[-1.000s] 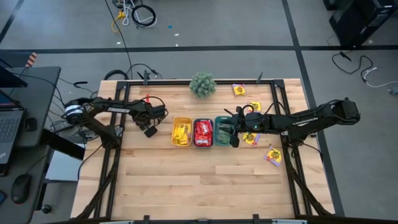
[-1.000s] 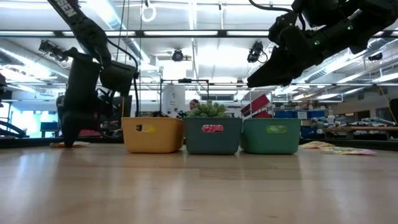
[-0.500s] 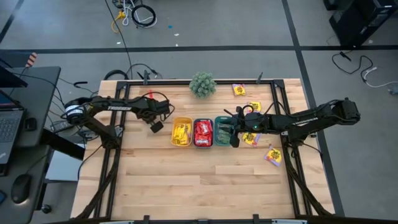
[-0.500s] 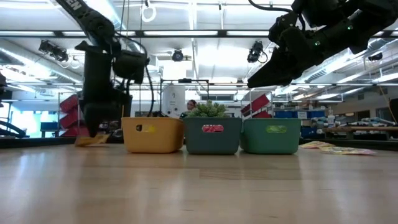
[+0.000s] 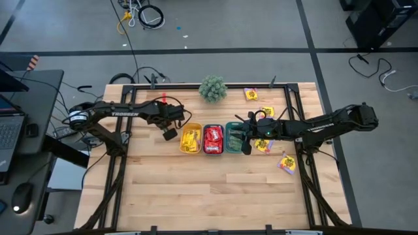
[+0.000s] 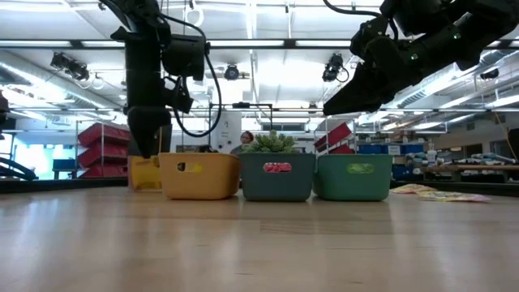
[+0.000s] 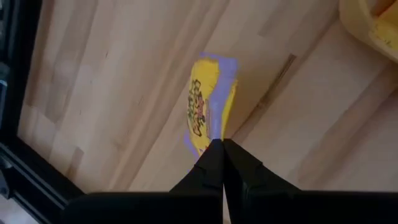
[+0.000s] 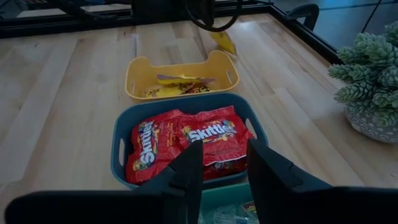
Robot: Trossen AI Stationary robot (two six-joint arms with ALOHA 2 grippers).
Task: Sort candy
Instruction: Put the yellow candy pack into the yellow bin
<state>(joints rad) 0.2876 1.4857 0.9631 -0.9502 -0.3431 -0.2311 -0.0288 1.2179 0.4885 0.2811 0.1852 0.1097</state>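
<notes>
left gripper (image 5: 170, 134) | closed on yellow packet (image 7: 209, 113) | lifted off table, moved toward yellow tray (image 5: 191, 139)

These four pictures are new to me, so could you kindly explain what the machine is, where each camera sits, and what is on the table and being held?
It is a robot with two dark arms at a wooden table. One camera looks straight down, one sits at table height, and one rides on each wrist. Three trays stand in a row: the yellow tray holds yellow candy, the middle tray red packets, the green tray pale ones. A plant ball and loose candy lie nearby. The left gripper, fingers shut, holds a yellow packet just left of the yellow tray. The right gripper, fingers apart and empty, hangs over the trays.
</notes>
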